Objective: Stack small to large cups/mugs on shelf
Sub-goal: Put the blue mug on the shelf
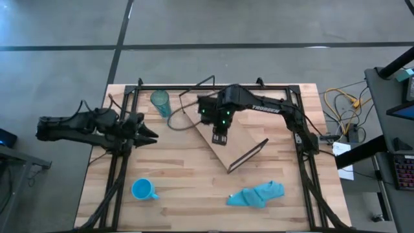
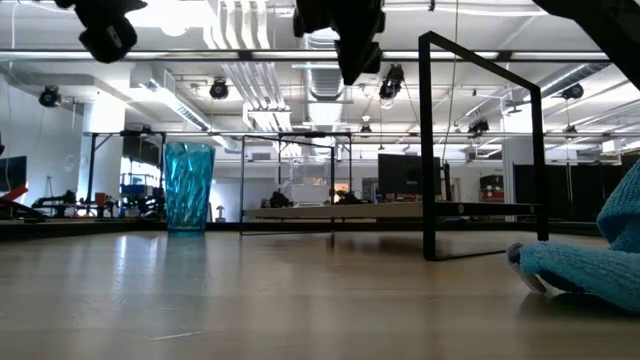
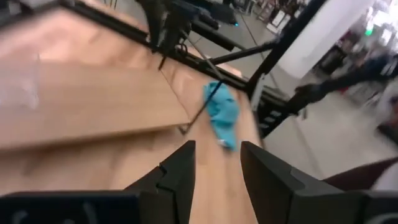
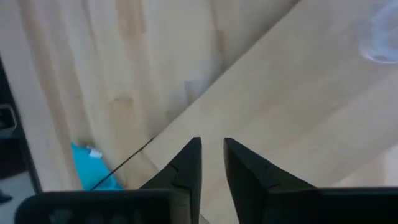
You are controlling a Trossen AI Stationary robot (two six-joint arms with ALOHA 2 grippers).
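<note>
Right gripper (image 1: pixel 219 138): above the shelf (image 1: pixel 236 147), fingers slightly parted, empty.
Left gripper (image 1: pixel 150 135): at the table's (image 1: pixel 194 188) left, fingers parted, empty.
Tumbler (image 1: pixel 160 102): upright, beside shelf.

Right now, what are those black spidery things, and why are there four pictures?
They are two robot arms at a wooden table. One camera looks down from above, one sits low on the table, and one rides on each arm's wrist. The left gripper waits at the table's left side, open and empty. The right gripper hovers over the shelf, a light board with black wire ends, its fingers slightly apart, holding nothing. On the table stand a teal tumbler and a blue mug, and a blue cloth lies nearby. A faint clear glass cup seems to sit on the board.
</note>
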